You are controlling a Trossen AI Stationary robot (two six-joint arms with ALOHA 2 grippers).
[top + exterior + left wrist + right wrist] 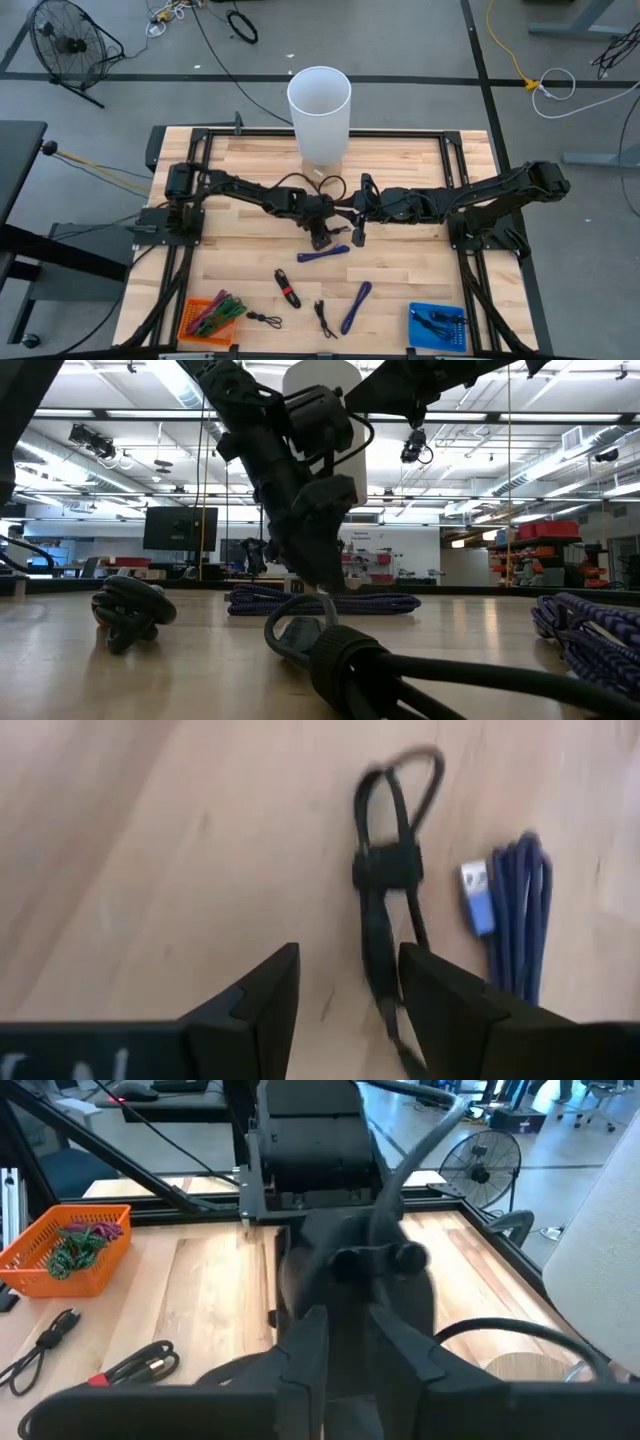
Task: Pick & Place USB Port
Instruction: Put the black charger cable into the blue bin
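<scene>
Left gripper (320,238) low over centre of pale wooden slatted table (400,280), fingers (262,1005) spread, nothing between them. Black bundled USB cable with strap (385,870) lies on wood just ahead of fingertips, beside coiled blue-purple USB cable with silver plug (515,920).

Right gripper (357,232) close by, facing left arm; fingers parted, empty.

Judgement: pick not yet made. Blue plastic bin (437,327) and orange mesh basket (203,320) at near edge already hold items. Several cables left loose on table; grasp, lift, placing all remain.
</scene>
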